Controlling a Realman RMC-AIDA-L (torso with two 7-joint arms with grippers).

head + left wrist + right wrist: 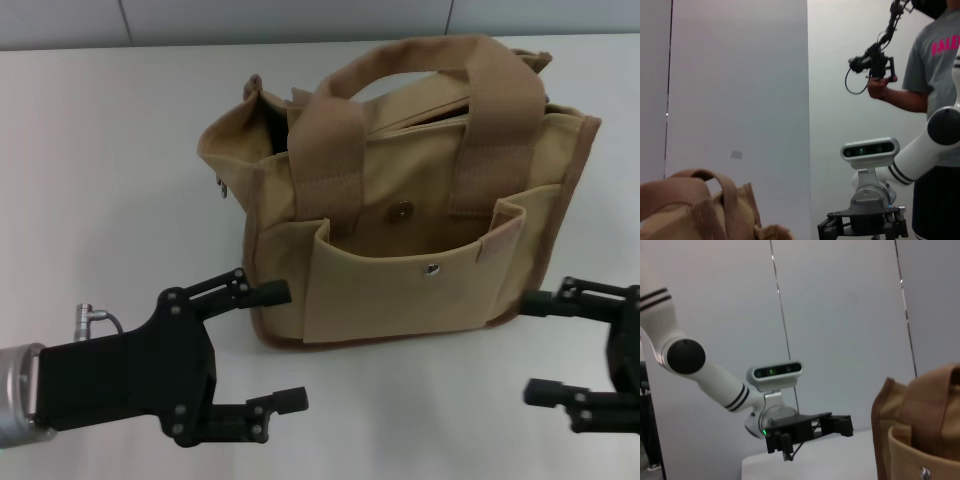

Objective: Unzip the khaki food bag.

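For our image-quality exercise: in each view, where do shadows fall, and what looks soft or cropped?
Head view: soft, even light; the tan canvas tote bag casts a faint shadow along its base on the white table; the right claw is cropped by the edge. Left wrist view: the tote's handles loom close and soft. Right wrist view: the tote looks slightly soft; the left claw is silhouetted.

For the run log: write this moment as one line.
tan canvas tote bag: upright on white table, untouched | left tool: open, near bag's front-left corner | right tool: open, at front-right corner
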